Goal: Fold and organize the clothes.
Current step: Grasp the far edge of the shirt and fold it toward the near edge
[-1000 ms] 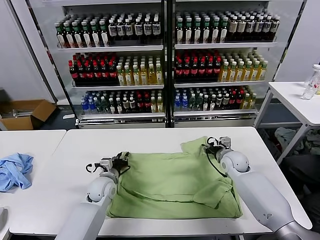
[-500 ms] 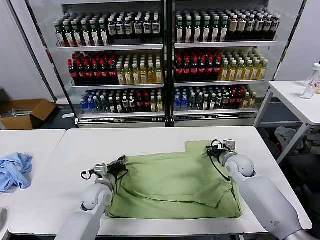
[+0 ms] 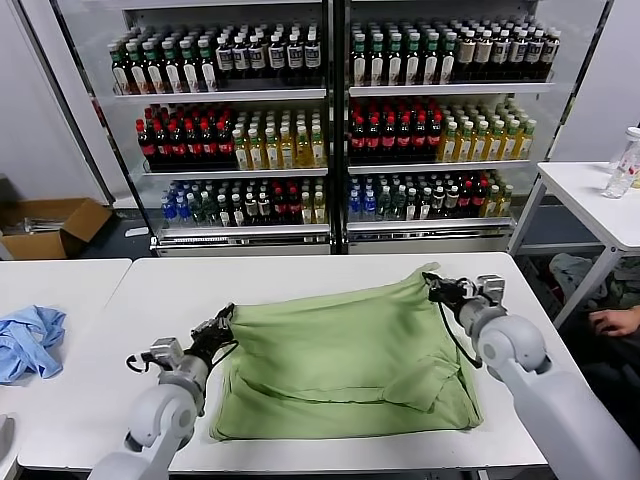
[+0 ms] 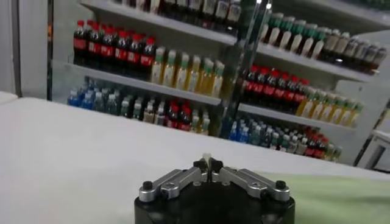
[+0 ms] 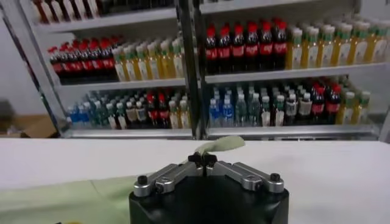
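- The light green T-shirt (image 3: 350, 365) lay spread on the white counter (image 3: 300, 275), stretched between the two grippers, its near half bunched in loose folds toward the counter's front edge.
- The left gripper (image 3: 222, 322) had its fingers (image 4: 207, 165) pressed together on the shirt's left far corner; in the left wrist view a small tip of pale cloth showed pinched between them.
- From those left fingers the shirt's far edge ran taut across to the right gripper (image 3: 437, 284), rising a little toward it.
- The right gripper's fingers (image 5: 203, 159) were clamped on the shirt's right far corner, and in the right wrist view a tongue of green cloth poked out just beyond the fingertips.
- Below the right fingers the cloth hung in a soft drape to the counter, with a sleeve-like flap (image 3: 425, 378) folded over the shirt's body on that side.
- Well off from the left fingers, on a separate counter (image 3: 60, 275) to the left, sat a crumpled light blue garment (image 3: 28, 340).
- Beyond both sets of fingers stood a glass-fronted cooler (image 3: 330, 120) stocked with rows of bottles.
- A cardboard box (image 3: 50, 225) rested on the floor at the far left.
- A person's hand (image 3: 612, 321) showed at the right edge, well apart from the right fingers.
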Motion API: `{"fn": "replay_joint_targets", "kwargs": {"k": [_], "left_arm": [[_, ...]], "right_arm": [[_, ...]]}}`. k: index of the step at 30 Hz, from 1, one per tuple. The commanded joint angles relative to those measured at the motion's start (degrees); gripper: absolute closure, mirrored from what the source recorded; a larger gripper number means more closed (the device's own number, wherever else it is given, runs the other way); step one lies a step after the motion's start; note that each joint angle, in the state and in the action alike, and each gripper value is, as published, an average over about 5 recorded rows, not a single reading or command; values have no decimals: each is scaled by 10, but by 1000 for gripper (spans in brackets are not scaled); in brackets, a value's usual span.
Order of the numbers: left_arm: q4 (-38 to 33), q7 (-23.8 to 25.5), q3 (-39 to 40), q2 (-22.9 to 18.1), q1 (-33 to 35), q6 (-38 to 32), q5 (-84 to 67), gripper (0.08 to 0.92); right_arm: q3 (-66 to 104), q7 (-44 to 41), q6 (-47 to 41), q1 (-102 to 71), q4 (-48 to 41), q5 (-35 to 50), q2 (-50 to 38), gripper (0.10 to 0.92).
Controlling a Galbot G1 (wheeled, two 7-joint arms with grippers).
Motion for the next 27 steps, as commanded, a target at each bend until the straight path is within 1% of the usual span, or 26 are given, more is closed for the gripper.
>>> {"fn": "replay_joint_targets", "kwargs": {"k": [1,4,9,13,15,17,19,23,27], "left_arm": [[-126,3,-22,14,115,-4,4,910],[-140,8,-22,15,143,3,21,910],[-140,23,-17,21,169,18,62,910],[-126,30,-12,21,172,32,101,907],[-116,31,-8,20,168,33,125,890],[-110,29,-5,17,165,27,145,847],[-111,20,-2,9,167,16,163,798],[-115,-14,1,-21,176,-6,199,676],[-103,-39,10,-57,183,-15,245,564]], "right_arm": [[161,7,-7,-250,217,-29,-31,919],[204,11,-15,-312,237,-41,-27,919],[239,21,-32,-376,248,-60,-15,919],[225,28,-40,-386,236,-113,-2,919],[210,28,-40,-381,227,-141,5,918],[198,28,-40,-377,222,-158,12,909],[189,27,-34,-377,224,-177,17,877],[181,25,-17,-386,232,-209,22,769],[181,27,-11,-390,235,-215,25,648]]}}
